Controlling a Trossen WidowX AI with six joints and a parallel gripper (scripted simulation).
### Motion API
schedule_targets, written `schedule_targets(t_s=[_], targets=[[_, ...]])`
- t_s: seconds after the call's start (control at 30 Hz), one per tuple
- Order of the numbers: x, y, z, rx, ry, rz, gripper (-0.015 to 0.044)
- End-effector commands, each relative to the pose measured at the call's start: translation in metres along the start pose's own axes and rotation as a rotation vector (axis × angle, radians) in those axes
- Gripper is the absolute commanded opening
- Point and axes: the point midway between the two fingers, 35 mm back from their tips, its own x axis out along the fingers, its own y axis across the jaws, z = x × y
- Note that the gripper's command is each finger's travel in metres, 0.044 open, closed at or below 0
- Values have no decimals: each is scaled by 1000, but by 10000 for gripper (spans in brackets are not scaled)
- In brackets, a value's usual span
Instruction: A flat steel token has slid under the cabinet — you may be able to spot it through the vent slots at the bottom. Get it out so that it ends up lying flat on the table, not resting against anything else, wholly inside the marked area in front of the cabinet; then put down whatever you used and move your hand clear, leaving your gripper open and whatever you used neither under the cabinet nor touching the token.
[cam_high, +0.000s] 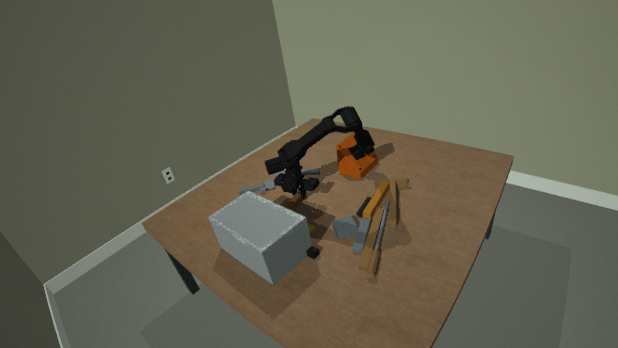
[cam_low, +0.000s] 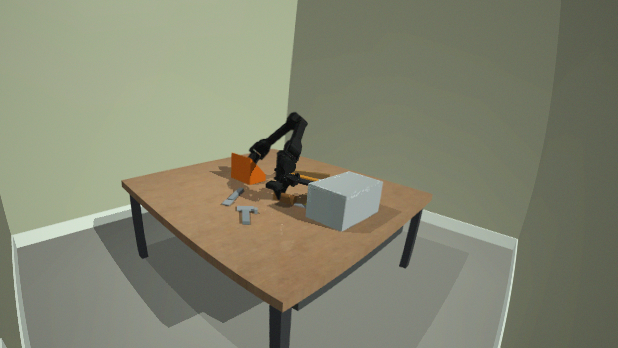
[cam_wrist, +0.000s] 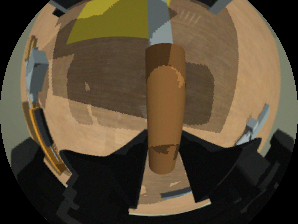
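Brown wooden table (cam_high: 425, 280) (cam_low: 225, 230) before green walls (cam_high: 450, 65) (cam_low: 150, 75); black pincer (cam_high: 301, 192) (cam_low: 280, 192) (cam_wrist: 161, 132) clamped on a wooden handle (cam_high: 295, 201) (cam_wrist: 166, 105)

No readable text, label, brand, number or sign appears in any of our three views. We find no legible lettering on the pale gray cabinet (cam_high: 257, 220) (cam_low: 345, 200), seen toward seven o'clock in the top view and four o'clock in the exterior view. We can read nothing on the orange base (cam_high: 350, 167) (cam_low: 240, 169), or on the brown handle (cam_wrist: 166, 110) at the center of the wrist view.
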Motion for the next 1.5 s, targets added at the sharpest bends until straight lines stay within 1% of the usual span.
schedule_targets(t_s=[0.0,1.47], targets=[[0,0,6,-2,-1,-2,0],[-1,-1,54,-3,-3,-2,0]])
